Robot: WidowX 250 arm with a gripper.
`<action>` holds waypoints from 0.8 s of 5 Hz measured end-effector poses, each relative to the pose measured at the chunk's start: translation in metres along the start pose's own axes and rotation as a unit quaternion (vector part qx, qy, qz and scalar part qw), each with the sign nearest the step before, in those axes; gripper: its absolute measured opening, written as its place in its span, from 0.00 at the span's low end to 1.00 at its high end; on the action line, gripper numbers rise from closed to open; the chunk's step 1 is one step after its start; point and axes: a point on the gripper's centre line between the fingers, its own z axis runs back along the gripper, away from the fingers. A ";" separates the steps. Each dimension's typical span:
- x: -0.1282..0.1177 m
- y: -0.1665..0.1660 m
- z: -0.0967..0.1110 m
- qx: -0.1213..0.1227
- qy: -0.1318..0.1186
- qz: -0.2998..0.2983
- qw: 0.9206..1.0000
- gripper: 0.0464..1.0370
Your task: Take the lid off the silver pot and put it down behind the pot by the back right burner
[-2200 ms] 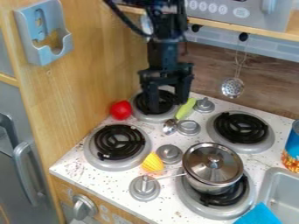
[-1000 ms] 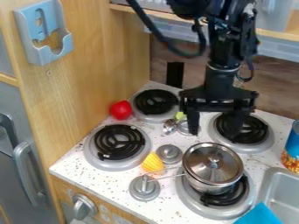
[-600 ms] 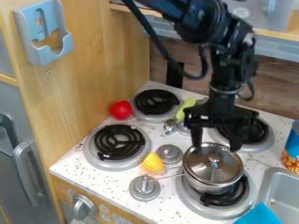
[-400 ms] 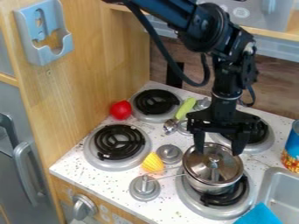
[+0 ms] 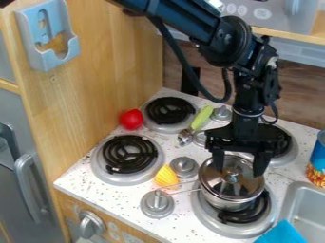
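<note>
The black two-finger gripper (image 5: 238, 172) is held over the back part of the lidded metal pot (image 5: 227, 204), its fingers spread wide, with nothing seen pinched between them; whether the lid (image 5: 213, 184) is touched by the tips cannot be told. The pot is set off-centre on the front right burner (image 5: 204, 219), so it could be tipped or slid off the coil if it is pushed sideways or pressed near its rim. The small lid knob (image 5: 232, 178) could be missed, or only grazed, if the fingers are closed too high or too far back; the lid might then be skewed by an uneven squeeze. The wire handle (image 5: 185, 191) could also be swung against the stove knob (image 5: 157, 201) or the yellow toy (image 5: 166, 177) if the pot is turned.
</note>
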 end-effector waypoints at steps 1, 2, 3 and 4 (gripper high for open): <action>0.002 -0.003 -0.007 -0.006 -0.005 -0.009 1.000 0.97; 0.004 -0.004 -0.011 -0.003 -0.011 -0.016 1.000 0.97; 0.009 -0.003 -0.010 -0.003 -0.020 -0.016 1.000 0.97; 0.010 -0.003 -0.016 0.002 -0.018 -0.016 1.000 0.97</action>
